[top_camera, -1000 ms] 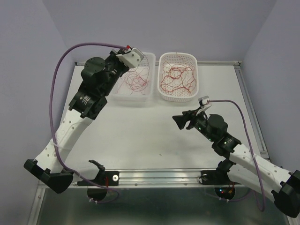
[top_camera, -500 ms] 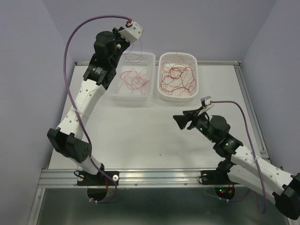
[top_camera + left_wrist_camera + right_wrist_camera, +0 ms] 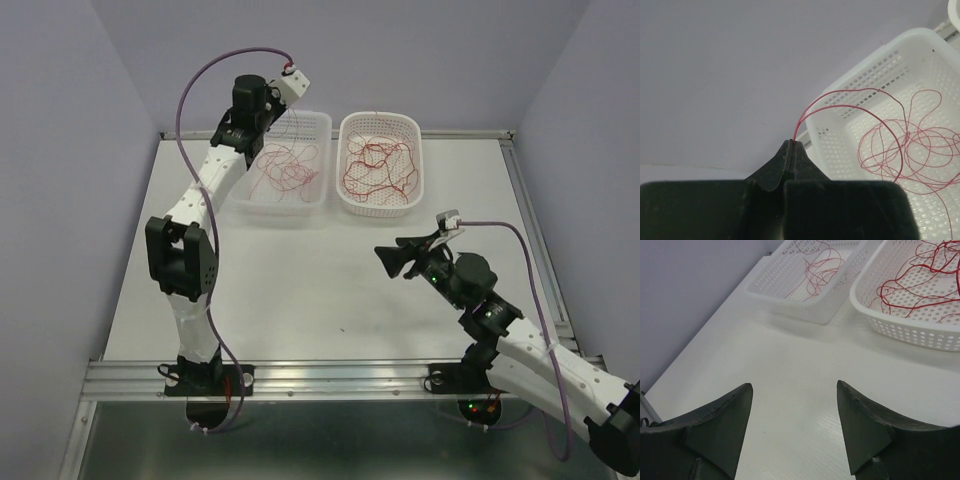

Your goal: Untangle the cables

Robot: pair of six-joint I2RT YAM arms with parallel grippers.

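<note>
From above, the left gripper hangs over the far end of the left basket, with thin red cables looping loosely below it. A denser red tangle fills the right basket, ahead of the right gripper. At the left wrist, the tips clamp together on one hair-fine doubled strand rising from the pile. At the right wrist, the jaws stand wide apart, holding nothing.
</note>
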